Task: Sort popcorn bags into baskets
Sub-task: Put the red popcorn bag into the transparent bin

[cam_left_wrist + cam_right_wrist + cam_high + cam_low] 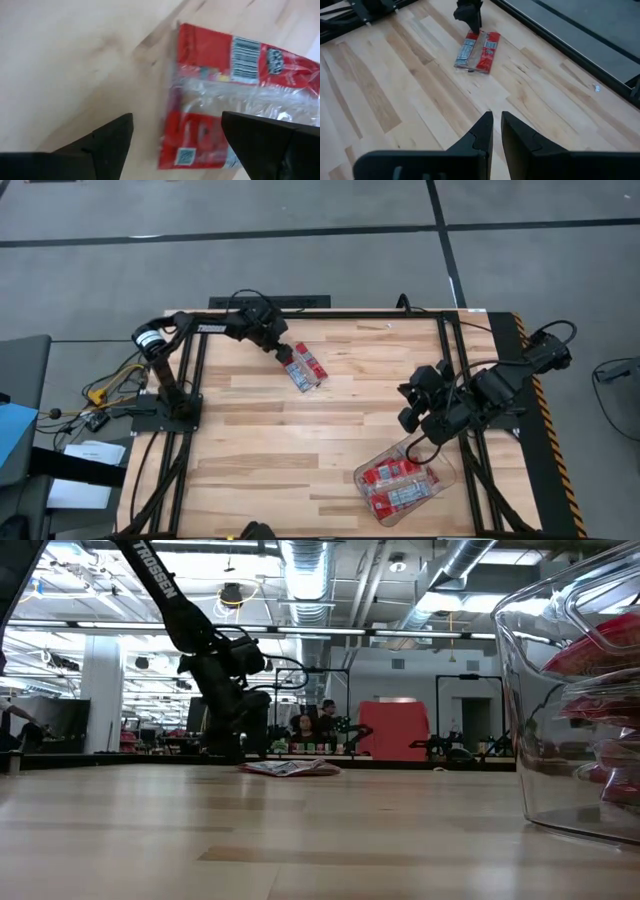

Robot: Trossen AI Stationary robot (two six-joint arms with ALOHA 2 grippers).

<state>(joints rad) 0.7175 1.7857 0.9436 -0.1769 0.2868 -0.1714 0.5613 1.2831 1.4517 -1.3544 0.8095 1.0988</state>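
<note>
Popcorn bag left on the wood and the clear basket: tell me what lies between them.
Nothing. The high view shows only bare tabletop between the loose popcorn bag, under the left gripper, and the basket.

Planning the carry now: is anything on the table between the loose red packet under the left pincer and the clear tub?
Nothing visible. Bare wood lies between the flat red popcorn packet under the open left pincer and the clear plastic tub; the right pincer hangs beside the tub.

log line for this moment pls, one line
left gripper open over loose popcorn bag | right gripper shut, near basket | basket holds bags
</note>
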